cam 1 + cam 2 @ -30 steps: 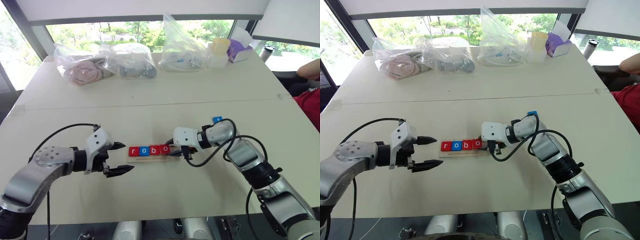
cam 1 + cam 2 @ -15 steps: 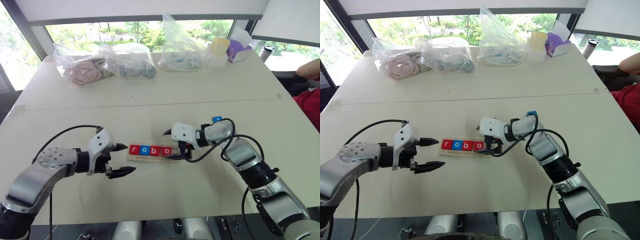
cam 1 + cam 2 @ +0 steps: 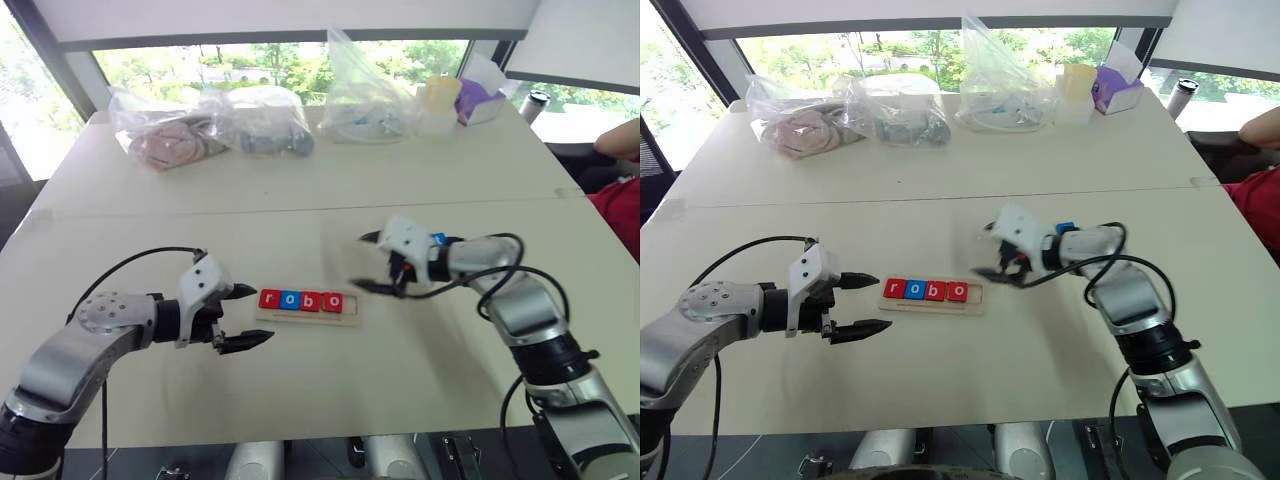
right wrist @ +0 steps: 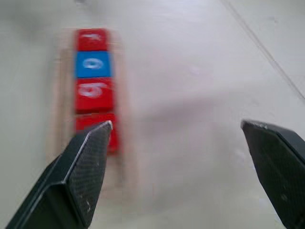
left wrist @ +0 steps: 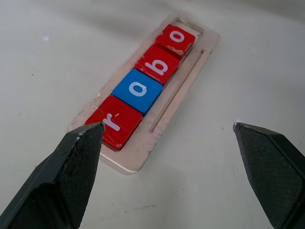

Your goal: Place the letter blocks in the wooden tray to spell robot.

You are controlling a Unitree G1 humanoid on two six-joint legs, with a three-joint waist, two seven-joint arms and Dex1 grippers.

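Two grippers hover over the white table (image 3: 300, 400), each with its black fingers spread wide and nothing between them. The left gripper (image 3: 243, 317) hangs just beside the left end of the wooden tray (image 3: 352, 319), its fingertips (image 5: 93, 131) pointing toward that end but not touching it; in the left wrist view the tray lies between the two fingers, farther out. The right gripper (image 3: 372, 263) is released too, raised above the table near the tray's right end and clear of it, blurred in the head views. Between the two grippers the wooden tray lies flat on the table, its long side running from left to right. Four letter blocks (image 3: 301, 300) sit in it side by side, touching one another: a red r (image 5: 114, 121) at the left end, then a blue o (image 5: 137, 90), a red b (image 5: 157, 64) and a red o (image 5: 176, 39). They fill the tray from its left end, and the slot at its right end shows bare wood. A small blue piece (image 3: 1066, 228) shows beside the right arm's wrist; whether it is a tile cannot be told. Along the far edge of the table, by the window, lie three clear plastic bags (image 3: 255, 118) with things inside, a pale lidded cup (image 3: 440, 100) and a purple tissue box (image 3: 478, 100). At the right edge a person's red sleeve (image 3: 620, 210) and arm show.
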